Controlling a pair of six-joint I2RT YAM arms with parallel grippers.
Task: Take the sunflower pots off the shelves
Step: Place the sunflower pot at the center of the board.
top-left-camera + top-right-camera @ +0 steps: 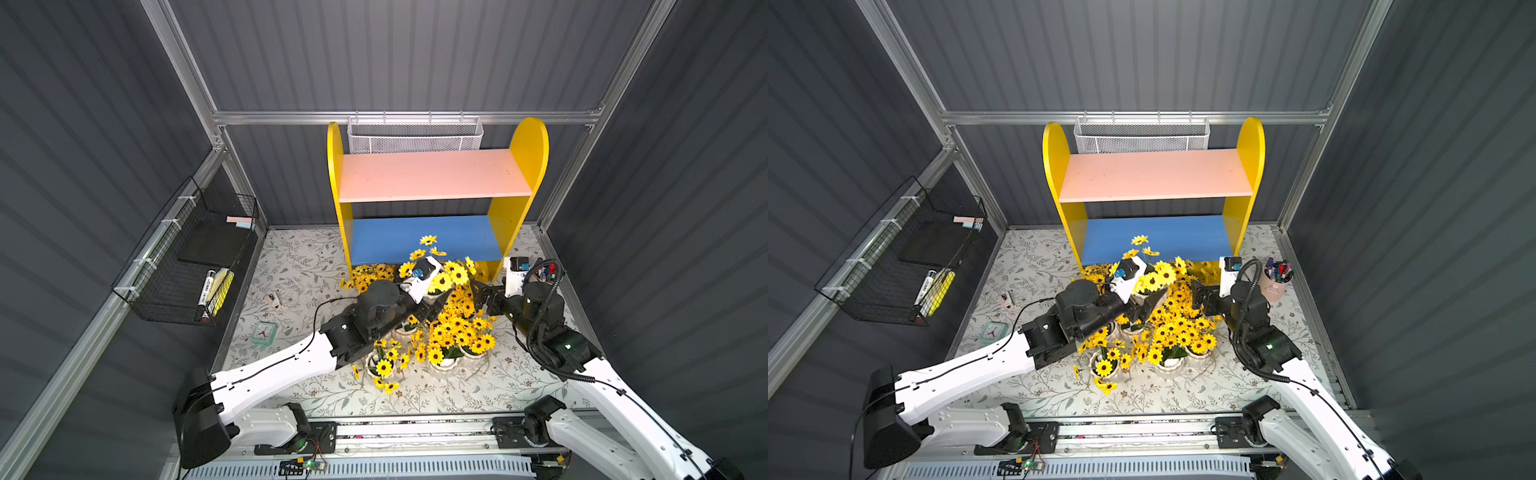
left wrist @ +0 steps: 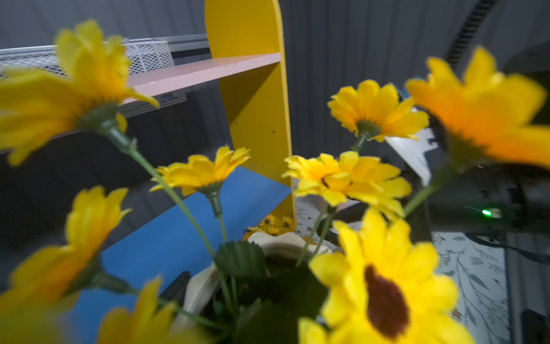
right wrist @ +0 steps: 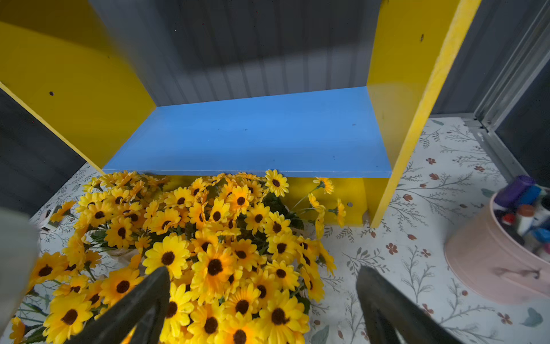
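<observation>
On the flowered worktop [image 1: 316, 386], sunflower pots [image 1: 446, 361] crowd together just before the shelves [image 1: 528, 166]. Among the blooms the left hand [image 1: 436, 304] grips one pot [image 2: 279, 242]; beside it the right hand [image 3: 263, 269] hangs spread wide. Beyond rise the pink board [image 1: 432, 174] and blue board [image 1: 407, 237].

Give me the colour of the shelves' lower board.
The lower board is plain blue. It shows best in the right wrist view, which looks straight onto it.

Robot lab booth: grey panel walls [image 1: 395, 54], aluminium frame [image 1: 291, 118], base rail [image 1: 415, 430].
</observation>
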